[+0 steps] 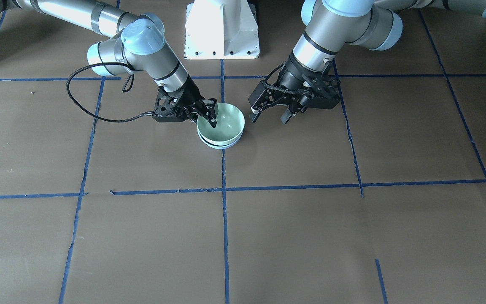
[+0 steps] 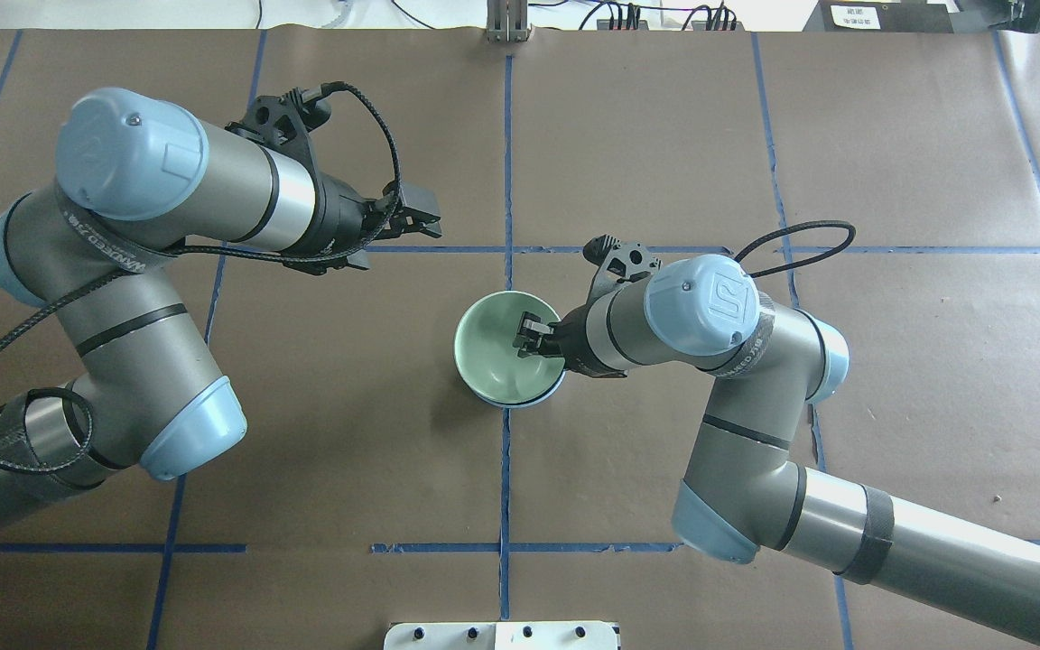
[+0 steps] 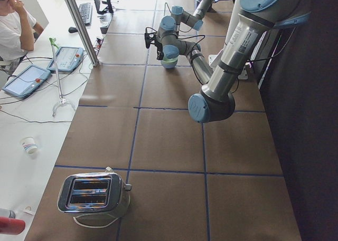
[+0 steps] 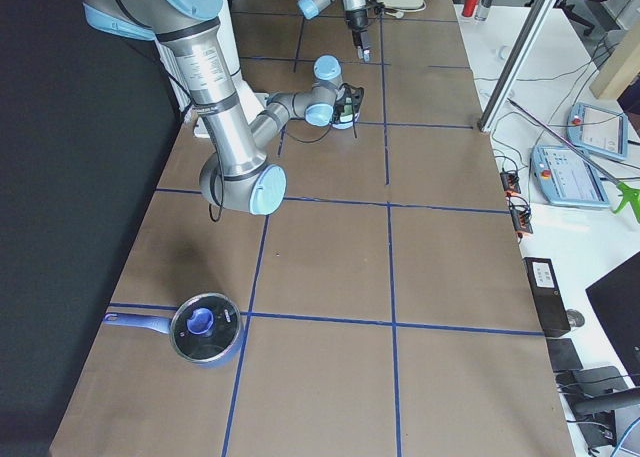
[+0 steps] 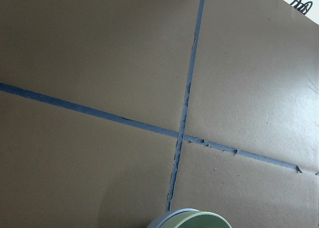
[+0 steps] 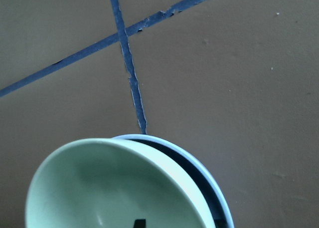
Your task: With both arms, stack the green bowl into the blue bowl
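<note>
The pale green bowl [image 1: 227,119] sits nested and slightly tilted inside the light blue bowl [image 1: 221,146] near the table's middle. In the overhead view the green bowl [image 2: 491,348] covers most of the blue bowl [image 2: 513,403]. My right gripper [image 1: 213,118] is opening at the green bowl's rim, one finger inside and one outside; it also shows from overhead [image 2: 527,337]. The right wrist view shows the green bowl [image 6: 99,188] inside the blue rim [image 6: 222,203]. My left gripper [image 1: 270,118] is open and empty, beside the bowls and apart from them [image 2: 398,239].
The white pedestal base [image 1: 222,29] stands behind the bowls. A toaster [image 3: 94,193] stands at the table's left end and a blue-lidded pan [image 4: 205,327] at the right end. An operator [image 3: 13,25] sits beyond the far edge. Blue tape lines cross the brown table.
</note>
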{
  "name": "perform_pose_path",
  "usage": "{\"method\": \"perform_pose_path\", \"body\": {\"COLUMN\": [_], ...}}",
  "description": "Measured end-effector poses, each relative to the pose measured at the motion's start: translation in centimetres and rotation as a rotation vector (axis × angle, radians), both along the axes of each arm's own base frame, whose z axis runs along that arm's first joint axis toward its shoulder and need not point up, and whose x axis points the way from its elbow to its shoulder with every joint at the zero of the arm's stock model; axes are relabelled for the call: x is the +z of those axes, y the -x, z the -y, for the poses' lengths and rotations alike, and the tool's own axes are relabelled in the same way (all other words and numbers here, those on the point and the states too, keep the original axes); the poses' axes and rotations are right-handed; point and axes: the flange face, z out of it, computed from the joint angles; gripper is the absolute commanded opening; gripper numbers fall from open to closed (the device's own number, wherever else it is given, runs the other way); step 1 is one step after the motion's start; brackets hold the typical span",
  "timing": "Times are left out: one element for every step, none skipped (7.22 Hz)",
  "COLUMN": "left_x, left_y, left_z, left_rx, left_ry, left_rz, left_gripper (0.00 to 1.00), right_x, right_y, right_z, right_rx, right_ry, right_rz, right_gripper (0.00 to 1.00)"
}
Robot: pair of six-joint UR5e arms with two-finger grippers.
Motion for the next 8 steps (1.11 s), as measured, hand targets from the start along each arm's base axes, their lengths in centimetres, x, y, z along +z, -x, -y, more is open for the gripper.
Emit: {"method": "perform_pose_path", "body": {"left_x": [0.1, 0.2, 0.2, 0.2, 0.4, 1.6, 4.2, 8.2], "left_y": [0.0, 0.0, 0.1, 0.2, 0.5, 1.3, 3.4, 7.6], "left_z": [0.0, 0.0, 0.1, 0.1, 0.4, 0.7, 1.0, 1.8], "left_rx": [0.001, 0.000, 0.000, -0.002, -0.005, -0.001, 0.024, 0.068], "left_ry": [0.000, -0.001, -0.002, -0.003, -0.004, -0.009, -0.028, -0.057], "left_rz": [0.001, 0.002, 0.003, 0.004, 0.008, 0.025, 0.062, 0.111], "left_gripper": [1.00, 1.00, 1.00, 1.00, 1.00, 1.00, 1.00, 1.00], "right_x": [-0.8, -0.6, 0.4, 2.1, 4.1, 6.7, 10.3, 14.8], "right_y": [-2.6, -7.0, -11.4, -15.5, -19.4, -23.7, -28.4, -34.0], "right_z": [0.7, 1.9, 2.5, 3.2, 4.4, 5.7, 6.9, 7.7], "right_rx": [-0.007, -0.014, -0.009, 0.009, 0.031, 0.042, 0.035, 0.021], "right_ry": [0.006, 0.027, 0.044, 0.064, 0.085, 0.077, 0.030, -0.041], "right_rz": [0.028, 0.051, 0.058, 0.052, 0.039, 0.012, -0.035, -0.099], "right_gripper": [1.00, 1.00, 1.00, 1.00, 1.00, 1.00, 1.00, 1.00]}}
